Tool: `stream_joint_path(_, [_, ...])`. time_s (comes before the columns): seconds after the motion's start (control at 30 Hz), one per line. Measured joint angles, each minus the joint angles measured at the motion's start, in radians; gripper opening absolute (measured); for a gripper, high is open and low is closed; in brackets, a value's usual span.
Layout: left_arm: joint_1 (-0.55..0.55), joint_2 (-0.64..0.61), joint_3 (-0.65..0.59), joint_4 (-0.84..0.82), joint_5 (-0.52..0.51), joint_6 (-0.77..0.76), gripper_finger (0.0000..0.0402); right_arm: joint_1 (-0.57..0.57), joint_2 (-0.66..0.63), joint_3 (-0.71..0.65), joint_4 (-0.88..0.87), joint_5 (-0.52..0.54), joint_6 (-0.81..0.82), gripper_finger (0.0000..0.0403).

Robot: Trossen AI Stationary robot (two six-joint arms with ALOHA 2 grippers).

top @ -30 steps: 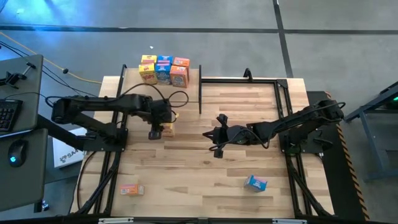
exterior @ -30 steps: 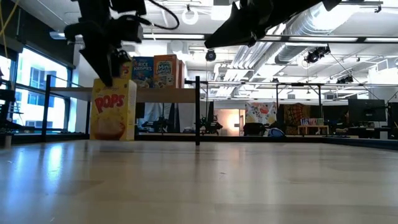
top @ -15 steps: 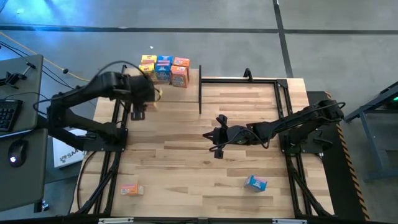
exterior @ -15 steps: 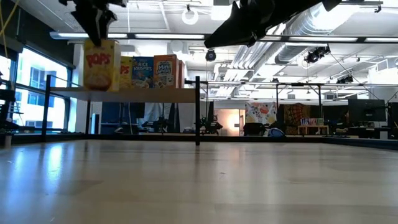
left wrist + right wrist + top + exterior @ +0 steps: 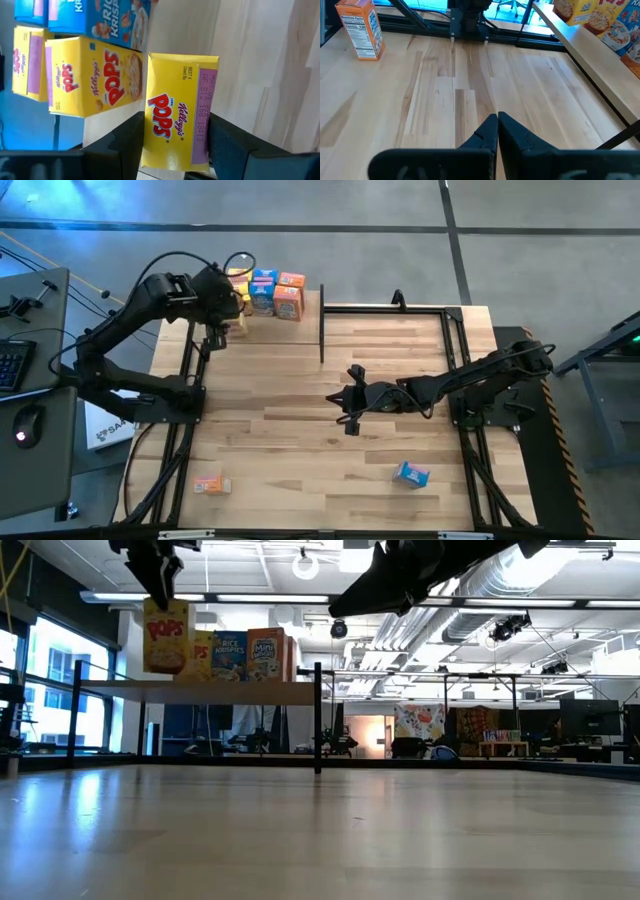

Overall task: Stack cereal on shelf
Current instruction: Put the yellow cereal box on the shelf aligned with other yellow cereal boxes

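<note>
Two dark, near-black arms were seen, each built of slender tubular links joined by thicker rounded joints. Thin black cables were looped loosely along the left arm and were run beside the right arm. Each arm was mounted on a black base set into a black tubular frame. The left pincer (image 5: 214,338) was formed of two broad, matte black fingers (image 5: 125,145) with flat inner faces. The right pincer (image 5: 347,402) was made of two tapering black fingers (image 5: 517,135) with bevelled edges.
</note>
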Motion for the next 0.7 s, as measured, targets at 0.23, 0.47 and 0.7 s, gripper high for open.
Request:
stream_joint_path(0.23, [0.039, 0.007, 0.0, 0.04, 0.047, 0.014, 0.0179, 0.0, 0.0, 0.0, 0.0, 0.0, 0.0, 0.0])
stream_joint_path(0.47, [0.039, 0.007, 0.0, 0.066, 0.023, 0.002, 0.0179, 0.0, 0.0, 0.0, 0.0, -0.015, 0.0, 0.0])
stream_joint_path(0.7, [0.042, 0.023, 0.0, 0.084, -0.017, 0.004, 0.0179, 0.0, 0.0, 0.0, 0.001, -0.017, 0.0, 0.0])
